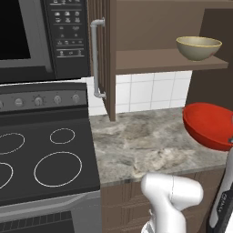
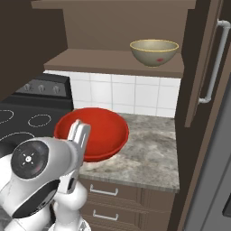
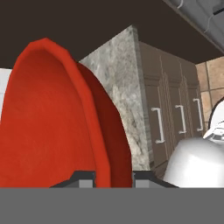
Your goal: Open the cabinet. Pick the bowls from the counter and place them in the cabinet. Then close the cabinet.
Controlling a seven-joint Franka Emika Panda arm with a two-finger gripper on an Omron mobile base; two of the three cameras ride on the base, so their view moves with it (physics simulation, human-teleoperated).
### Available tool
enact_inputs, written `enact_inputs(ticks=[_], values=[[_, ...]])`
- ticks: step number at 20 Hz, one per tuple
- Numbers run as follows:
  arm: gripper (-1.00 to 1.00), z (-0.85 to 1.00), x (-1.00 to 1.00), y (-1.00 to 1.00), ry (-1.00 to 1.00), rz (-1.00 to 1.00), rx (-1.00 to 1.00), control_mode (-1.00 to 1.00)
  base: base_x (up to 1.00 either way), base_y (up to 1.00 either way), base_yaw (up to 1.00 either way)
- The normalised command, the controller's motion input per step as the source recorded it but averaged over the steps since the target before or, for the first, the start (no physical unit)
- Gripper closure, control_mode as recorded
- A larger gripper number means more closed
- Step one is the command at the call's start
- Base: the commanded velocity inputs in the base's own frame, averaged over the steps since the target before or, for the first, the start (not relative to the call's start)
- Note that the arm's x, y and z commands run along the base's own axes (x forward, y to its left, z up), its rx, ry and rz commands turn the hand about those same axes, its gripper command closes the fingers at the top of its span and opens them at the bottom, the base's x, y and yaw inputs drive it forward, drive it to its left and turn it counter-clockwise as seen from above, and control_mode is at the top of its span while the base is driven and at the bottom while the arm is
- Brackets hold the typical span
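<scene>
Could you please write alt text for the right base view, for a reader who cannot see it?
A glossy red bowl is held tilted above the speckled grey-beige stone counter, its rim at the gripper of the white robot arm. Above, a beige-tan bowl sits upright on the wooden shelf of the open brown cabinet; a black stovetop lies left.

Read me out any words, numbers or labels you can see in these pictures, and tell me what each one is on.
None can be read.
The microwave control panel carries rows of small white button markings, too small and blurred to read.
The stove knobs show no legible marks.
The beige bowl has a small red smudge, no letters.
</scene>
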Motion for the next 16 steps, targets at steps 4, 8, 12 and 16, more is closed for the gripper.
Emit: enact_inputs(ticks=[4, 8, 12, 16], values=[[1.00, 0.17, -0.36, 0.08, -0.05, -0.03, -0.01, -1.00, 0.00, 0.00, 0.00], [1.00, 0.27, -0.46, 0.12, -0.17, -0.02, 0.00, -1.00, 0.00, 0.00, 0.00], [1.00, 0.20, -0.33, 0.01, -0.16, 0.00, 0.00, -1.00, 0.00, 0.00, 0.00], [1.00, 0.09, -0.31, 0.08, -0.13, 0.00, 0.00, -1.00, 0.00, 0.00, 0.00]])
